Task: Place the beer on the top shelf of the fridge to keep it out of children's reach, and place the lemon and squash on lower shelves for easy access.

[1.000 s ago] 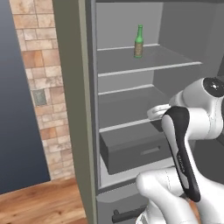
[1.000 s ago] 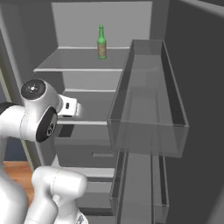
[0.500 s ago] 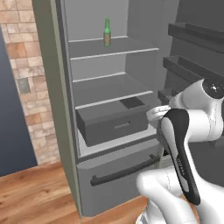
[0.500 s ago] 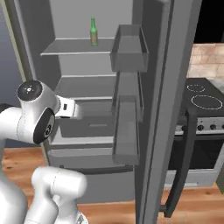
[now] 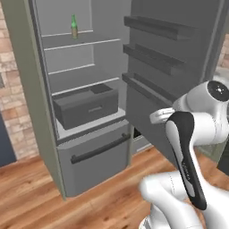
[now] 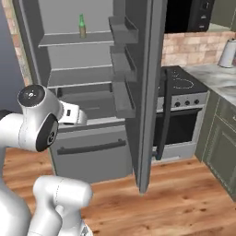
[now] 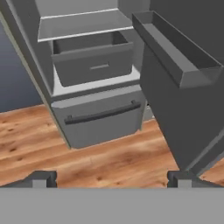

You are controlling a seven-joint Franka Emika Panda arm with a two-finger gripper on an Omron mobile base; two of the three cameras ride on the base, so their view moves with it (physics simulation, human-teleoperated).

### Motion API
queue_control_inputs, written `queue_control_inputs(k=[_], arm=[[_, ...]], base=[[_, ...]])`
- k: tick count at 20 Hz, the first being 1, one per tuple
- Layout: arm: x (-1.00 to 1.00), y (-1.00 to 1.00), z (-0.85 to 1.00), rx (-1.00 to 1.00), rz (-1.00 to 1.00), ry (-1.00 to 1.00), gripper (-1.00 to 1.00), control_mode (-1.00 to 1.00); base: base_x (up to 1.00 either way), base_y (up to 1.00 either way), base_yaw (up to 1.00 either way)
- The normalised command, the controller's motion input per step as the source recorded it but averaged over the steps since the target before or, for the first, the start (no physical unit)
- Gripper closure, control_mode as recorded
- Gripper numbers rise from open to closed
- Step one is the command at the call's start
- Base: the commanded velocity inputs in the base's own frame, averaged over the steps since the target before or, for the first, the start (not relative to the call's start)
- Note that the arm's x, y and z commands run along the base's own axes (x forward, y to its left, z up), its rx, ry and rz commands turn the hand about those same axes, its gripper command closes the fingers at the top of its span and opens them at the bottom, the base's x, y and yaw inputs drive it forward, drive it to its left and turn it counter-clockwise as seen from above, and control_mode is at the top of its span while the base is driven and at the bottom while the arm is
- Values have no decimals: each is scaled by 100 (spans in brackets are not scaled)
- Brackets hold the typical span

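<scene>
One item done: beer (image 5: 74, 26) standing on top shelf (image 5: 85, 43). End effector (image 7: 109, 177) spread apart, empty; best fetch lemon next, approaching level.

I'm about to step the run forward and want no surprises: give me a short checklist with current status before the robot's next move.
1. Beer standing upright on the top shelf: ok.
2. Fridge door swung fully open, shelves reachable: ok.
3. Pincer open and holding nothing: ok.
4. Lower shelves free to take the lemon and squash: ok.
5. Lemon and squash located: cannot tell.
6. Dark drawer pushed in: ok.
</scene>
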Motion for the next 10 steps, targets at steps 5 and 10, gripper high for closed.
queue_control_inputs(k=[5,10], arm=[[0,0,0,0,0,0,-100,100],[0,0,0,0,0,0,-100,100]], base=[[-99,14,-42],[-50,-1,-60]])
